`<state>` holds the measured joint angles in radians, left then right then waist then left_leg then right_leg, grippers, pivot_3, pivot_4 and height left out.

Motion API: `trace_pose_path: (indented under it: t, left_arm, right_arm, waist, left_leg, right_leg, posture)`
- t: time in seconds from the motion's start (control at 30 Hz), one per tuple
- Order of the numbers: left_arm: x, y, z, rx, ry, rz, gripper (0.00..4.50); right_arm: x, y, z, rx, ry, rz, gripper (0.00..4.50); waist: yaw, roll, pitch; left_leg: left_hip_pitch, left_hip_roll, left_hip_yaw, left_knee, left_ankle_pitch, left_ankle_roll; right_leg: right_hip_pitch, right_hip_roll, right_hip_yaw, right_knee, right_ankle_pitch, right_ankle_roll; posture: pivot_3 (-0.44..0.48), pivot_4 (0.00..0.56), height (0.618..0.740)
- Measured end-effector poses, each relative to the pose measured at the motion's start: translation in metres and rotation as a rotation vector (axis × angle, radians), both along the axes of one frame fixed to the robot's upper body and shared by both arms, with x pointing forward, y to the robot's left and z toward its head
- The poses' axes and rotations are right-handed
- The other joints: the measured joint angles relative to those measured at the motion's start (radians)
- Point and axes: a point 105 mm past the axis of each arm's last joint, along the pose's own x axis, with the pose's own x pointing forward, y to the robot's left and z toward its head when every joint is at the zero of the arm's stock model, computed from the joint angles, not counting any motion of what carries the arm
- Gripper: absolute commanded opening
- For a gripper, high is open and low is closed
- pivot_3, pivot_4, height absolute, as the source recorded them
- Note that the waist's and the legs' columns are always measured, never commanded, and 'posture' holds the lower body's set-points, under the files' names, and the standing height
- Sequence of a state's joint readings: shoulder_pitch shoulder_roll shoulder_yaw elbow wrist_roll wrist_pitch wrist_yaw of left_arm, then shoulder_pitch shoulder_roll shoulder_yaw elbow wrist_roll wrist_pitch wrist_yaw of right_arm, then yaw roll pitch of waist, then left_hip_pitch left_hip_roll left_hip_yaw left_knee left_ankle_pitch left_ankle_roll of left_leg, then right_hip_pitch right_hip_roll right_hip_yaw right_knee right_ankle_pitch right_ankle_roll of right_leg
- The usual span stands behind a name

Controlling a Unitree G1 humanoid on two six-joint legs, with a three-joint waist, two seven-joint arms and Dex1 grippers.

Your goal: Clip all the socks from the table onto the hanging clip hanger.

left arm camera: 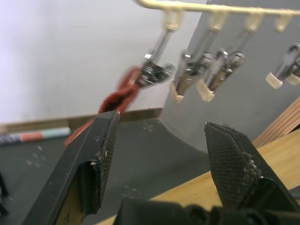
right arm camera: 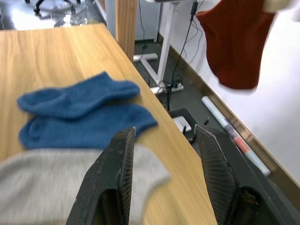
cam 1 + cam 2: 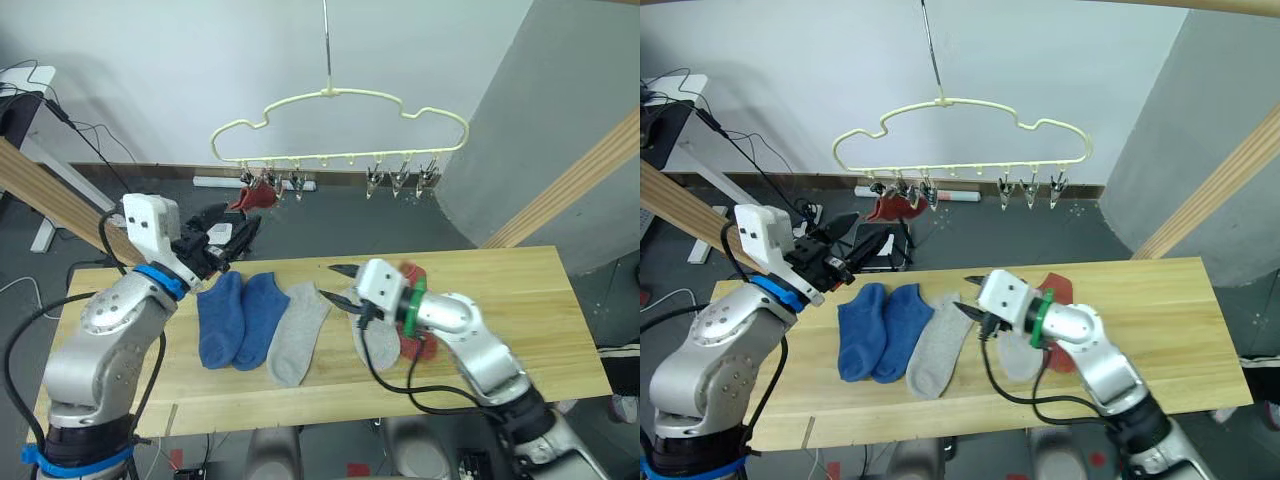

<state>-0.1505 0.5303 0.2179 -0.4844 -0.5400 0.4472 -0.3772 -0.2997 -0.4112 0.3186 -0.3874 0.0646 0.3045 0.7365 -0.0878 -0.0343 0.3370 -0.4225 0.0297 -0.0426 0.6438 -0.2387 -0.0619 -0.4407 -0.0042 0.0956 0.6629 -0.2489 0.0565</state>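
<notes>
The pale-yellow clip hanger hangs behind the table, with one brick red sock clipped at its left end. Two blue socks lie side by side on the table, a light grey sock to their right. Further right lie another grey sock and a red sock. My left gripper is open and empty at the table's far left edge, pointing toward the hanging red sock. My right gripper is open and empty well above the grey socks.
Slanted wooden poles of a frame stand at the right and left. Behind the table, cables, black items and a white power strip lie on the dark floor. Several clips on the hanger hold nothing.
</notes>
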Motion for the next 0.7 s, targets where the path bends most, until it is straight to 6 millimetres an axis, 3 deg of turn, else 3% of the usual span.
trace_pose_path:
  t: [0.1,0.27,0.4,0.6,0.7]
  left_arm:
    - [-0.002,-0.012,0.002,-0.019,-0.081,0.016,3.19]
    - [-0.004,-0.032,-0.008,-0.021,-0.113,0.002,3.19]
    - [-0.004,-0.044,-0.010,-0.051,-0.121,0.004,3.19]
    - [0.003,-0.042,-0.009,-0.081,-0.154,0.073,3.19]
    - [0.002,-0.043,-0.009,-0.095,-0.156,0.077,2.62]
  right_arm:
    - [-0.008,-0.030,0.022,0.003,-0.006,0.003,2.09]
    - [-0.016,-0.064,0.055,0.062,0.013,-0.023,2.09]
    - [-0.019,-0.075,0.065,0.066,0.053,-0.033,2.09]
    - [-0.023,-0.083,0.067,0.036,0.078,-0.065,2.09]
    - [-0.024,-0.084,0.067,0.040,0.089,-0.071,2.11]
  waist:
    - [0.000,0.000,0.001]
    - [-0.003,-0.001,0.001]
    - [-0.009,-0.001,0.002]
    - [-0.021,-0.002,0.002]
    - [-0.027,-0.002,0.002]
  left_leg:
    - [0.000,0.000,0.000,0.001,0.000,0.000]
    - [0.000,0.000,0.001,0.001,0.000,0.001]
    - [0.001,0.000,0.001,0.001,0.000,0.001]
    - [0.000,0.000,0.002,0.002,0.000,0.001]
    - [0.000,0.000,0.002,0.002,0.000,0.001]
  right_leg:
    - [0.001,0.001,0.001,0.000,0.000,0.000]
    - [0.001,0.001,0.001,0.000,0.000,0.000]
    - [0.001,0.002,0.001,0.000,-0.001,0.003]
    - [0.001,0.002,0.002,-0.001,-0.002,0.004]
    - [0.001,0.002,0.002,0.000,-0.002,0.004]
  posture:
    - [-0.169,0.363,0.740]
    - [-0.199,0.366,0.740]
    - [-0.241,0.371,0.740]
    - [-0.258,0.372,0.740]
    - [-0.261,0.372,0.740]
